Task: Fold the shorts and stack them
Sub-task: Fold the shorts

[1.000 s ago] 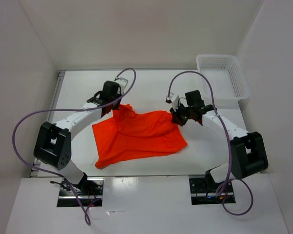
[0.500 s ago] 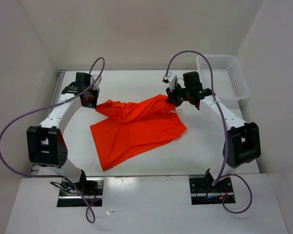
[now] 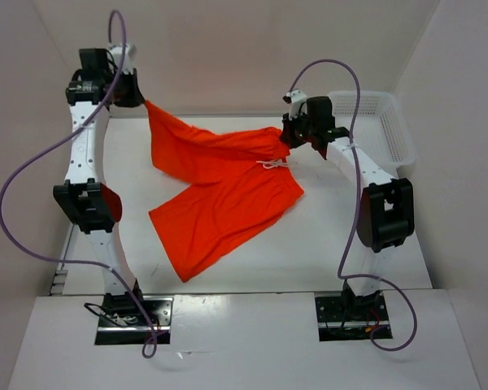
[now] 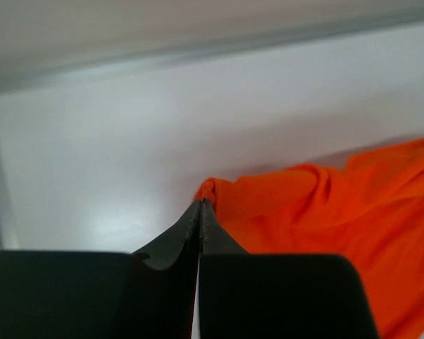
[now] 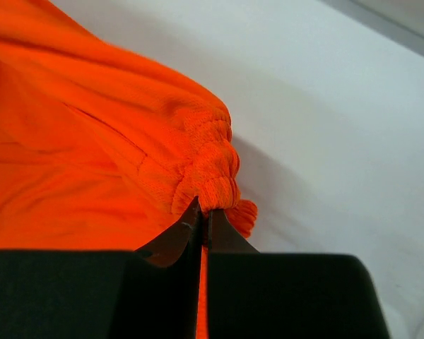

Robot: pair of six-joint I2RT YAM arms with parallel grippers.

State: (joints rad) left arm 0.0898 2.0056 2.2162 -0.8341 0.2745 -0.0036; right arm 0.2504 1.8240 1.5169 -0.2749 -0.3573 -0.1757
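The bright orange-red shorts [image 3: 220, 187] hang stretched between my two grippers, and their lower part trails on the white table [image 3: 350, 244]. My left gripper [image 3: 138, 96] is raised high at the far left and is shut on the hem of one leg [image 4: 210, 189]. My right gripper [image 3: 286, 138] is at the far right of the cloth, shut on one waistband corner [image 5: 215, 183]. A white drawstring [image 3: 270, 164] shows near the waistband's middle. The other leg lies towards the near left [image 3: 191, 248].
A white mesh basket [image 3: 374, 122] stands at the back right of the table. White walls [image 3: 252, 57] enclose the back and both sides. The left arm [image 3: 85, 162] stands tall along the left wall.
Both grippers have lifted and moved apart towards the back, the left one far up and to the left. The shorts have been pulled up and spread wide between them.
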